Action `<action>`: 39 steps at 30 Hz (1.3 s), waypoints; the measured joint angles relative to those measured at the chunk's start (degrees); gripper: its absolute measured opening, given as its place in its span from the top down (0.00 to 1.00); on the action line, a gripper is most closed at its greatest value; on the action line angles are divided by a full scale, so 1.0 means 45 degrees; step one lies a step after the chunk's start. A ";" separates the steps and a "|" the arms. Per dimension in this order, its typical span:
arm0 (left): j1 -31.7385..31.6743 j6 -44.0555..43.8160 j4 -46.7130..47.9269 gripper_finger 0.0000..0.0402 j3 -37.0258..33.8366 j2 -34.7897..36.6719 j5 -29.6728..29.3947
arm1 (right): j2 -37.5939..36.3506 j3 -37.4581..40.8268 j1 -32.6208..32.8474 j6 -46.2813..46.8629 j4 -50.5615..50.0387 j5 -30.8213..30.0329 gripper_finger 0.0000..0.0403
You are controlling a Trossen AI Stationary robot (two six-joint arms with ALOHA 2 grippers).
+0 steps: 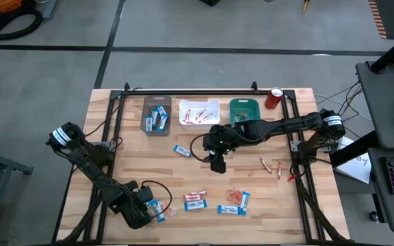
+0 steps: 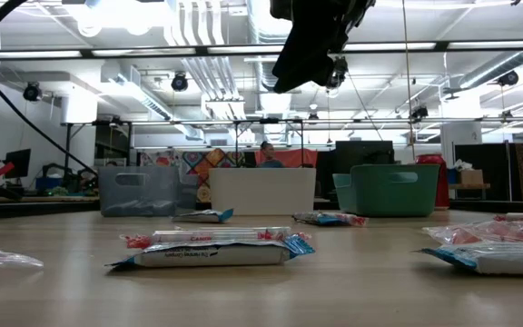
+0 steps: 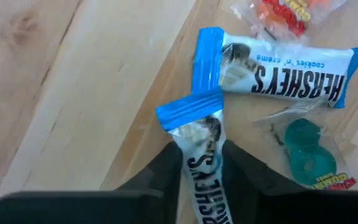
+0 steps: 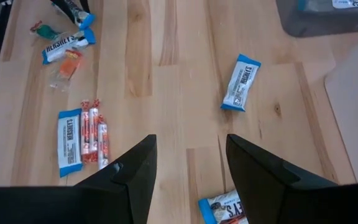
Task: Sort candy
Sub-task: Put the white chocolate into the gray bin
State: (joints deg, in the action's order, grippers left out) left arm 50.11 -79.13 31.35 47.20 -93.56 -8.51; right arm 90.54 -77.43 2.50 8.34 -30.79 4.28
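My left end effector (image 3: 202,163) sits low at the near left part of the tabletop (image 1: 149,160), far from the grey bin (image 1: 156,115) at the back, and its fingers (image 3: 163,171) are pinched in on the sides of a blue-and-white candy bar (image 3: 199,149). One crimped blue end of that bar sticks out past my fingertips. Just beyond it lies a second blue-and-white bar (image 3: 278,71), nearly touching the held one at its blue end. Beside them are a clear packet with a teal ring sweet (image 3: 306,149) and a packet of orange-red sweets (image 3: 284,11).

My right end effector (image 1: 217,164) hangs above the tabletop, out in front of the white bin (image 1: 199,113), with its fingers (image 4: 135,168) partly open and nothing between them. Under it, toward the grey bin, a lone blue-and-white bar (image 4: 240,82) lies on the wood, and another one (image 4: 224,209) shows partly between my fingers.

Farther from the grey bin, near the front edge, red-and-white bars (image 1: 195,197) lie beside more blue-and-white bars (image 1: 231,209). Small twisted pieces (image 1: 272,166) are scattered in front of the teal bin (image 1: 245,109). The grey bin already holds blue-and-white bars (image 1: 158,117), and the white bin holds red-and-white ones (image 1: 198,113). A red can (image 1: 273,98) stands just beside the teal bin.
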 joint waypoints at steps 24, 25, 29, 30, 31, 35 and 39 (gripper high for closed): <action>-0.0592 0.1098 0.1834 0.99 -0.0063 0.4056 -0.3563 | 0.0000 0.0000 0.0000 -0.0804 -0.0408 0.0048 0.54; -0.0786 0.1340 0.1955 0.99 -0.0057 0.4449 -0.3911 | 0.0000 0.0000 0.0000 -0.0837 -0.0576 0.0048 0.54; -0.2024 0.2760 0.2665 0.99 -0.0044 0.6018 -0.4933 | -0.0005 0.0000 0.0000 -0.0859 -0.1223 0.0048 0.54; -0.2448 0.3250 0.2836 0.99 -0.0044 0.6388 -0.5052 | -0.0005 0.0000 0.0000 -0.0855 -0.1405 0.0053 0.54; -0.2951 0.3796 0.2967 0.99 -0.0040 0.6746 -0.5185 | -0.0005 0.0000 0.0005 -0.0843 -0.1620 0.0057 0.54; -0.5495 0.6586 0.3088 0.99 -0.0039 0.7858 -0.5131 | -0.0010 0.0000 0.0086 -0.0657 -0.2437 0.0058 0.54; -0.8739 0.9876 0.3065 0.99 -0.0029 0.8475 -0.4071 | -0.0019 0.0000 0.0316 -0.0448 -0.3051 0.0062 0.54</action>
State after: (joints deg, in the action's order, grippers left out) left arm 10.78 -34.69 45.15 47.07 -55.42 -26.83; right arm 90.45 -77.43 3.92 6.32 -44.52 4.56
